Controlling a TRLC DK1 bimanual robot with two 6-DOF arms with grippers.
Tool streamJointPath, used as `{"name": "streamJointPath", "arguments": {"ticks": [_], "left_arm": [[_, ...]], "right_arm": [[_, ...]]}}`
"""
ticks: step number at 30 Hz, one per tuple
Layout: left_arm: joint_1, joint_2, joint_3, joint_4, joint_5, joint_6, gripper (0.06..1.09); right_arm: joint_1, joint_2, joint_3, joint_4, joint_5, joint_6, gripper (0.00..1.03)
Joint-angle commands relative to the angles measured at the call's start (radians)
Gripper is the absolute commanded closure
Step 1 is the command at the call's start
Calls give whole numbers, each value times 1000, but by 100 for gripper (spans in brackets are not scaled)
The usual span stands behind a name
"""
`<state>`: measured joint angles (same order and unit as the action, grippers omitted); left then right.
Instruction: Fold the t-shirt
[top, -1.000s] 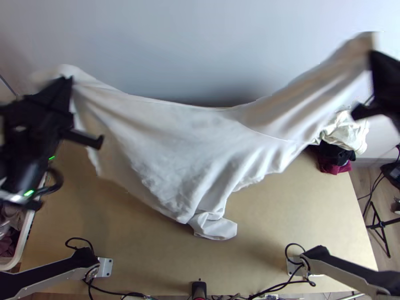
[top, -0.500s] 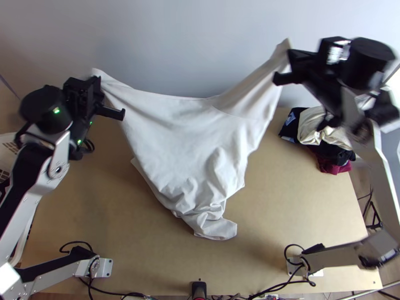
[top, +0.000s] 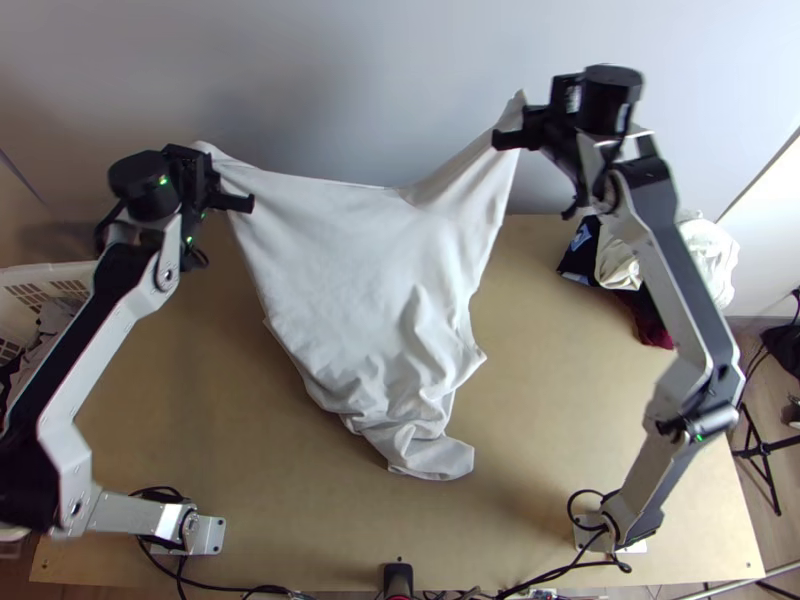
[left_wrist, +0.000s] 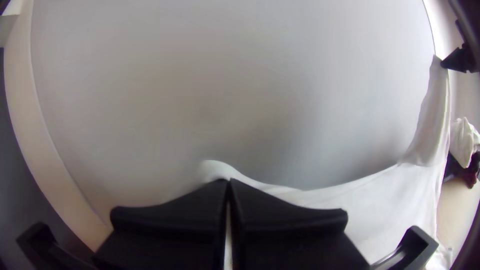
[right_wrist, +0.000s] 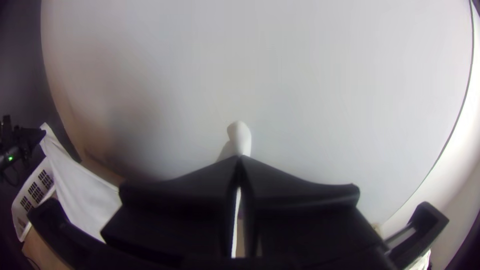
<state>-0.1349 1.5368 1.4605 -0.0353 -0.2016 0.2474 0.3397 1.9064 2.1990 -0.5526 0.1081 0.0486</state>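
The black flat-fingered left tool (top: 212, 170) and right tool (top: 527, 122) each clamp one raised corner of one white fabric t-shirt (top: 345, 260). Its lower end lies bunched on the light wooden counter (top: 570, 440), toward the near edge.

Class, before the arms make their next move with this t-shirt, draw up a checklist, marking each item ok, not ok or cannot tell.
1. Left gripper shut on the t-shirt: ok.
2. Right gripper shut on it: ok.
3. Upper edge straight between them: not ok, it dips.
4. Lower end smooth on the table: not ok, bunched.
5. Pile of clothes apart from the t-shirt: ok.
6. Shoulders or hem gripped: cannot tell.
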Motion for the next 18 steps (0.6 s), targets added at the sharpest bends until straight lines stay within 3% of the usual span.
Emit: {"name": "streamJointPath", "arguments": {"ticks": [1,5,8,15,18], "left_arm": [[3,180,67,49,11,-36,105],[-15,263,121,49,11,-43,105],[-20,322,155,49,11,-43,105],[-32,410,190,44,11,-57,105],[-40,445,202,38,10,-60,98]], "right_arm": [[-5,137,41,10,2,-1,100],[-4,192,67,10,2,-6,100],[1,230,65,6,2,-7,91],[27,272,59,-1,2,-9,91],[30,298,61,-24,1,-10,71]]}}
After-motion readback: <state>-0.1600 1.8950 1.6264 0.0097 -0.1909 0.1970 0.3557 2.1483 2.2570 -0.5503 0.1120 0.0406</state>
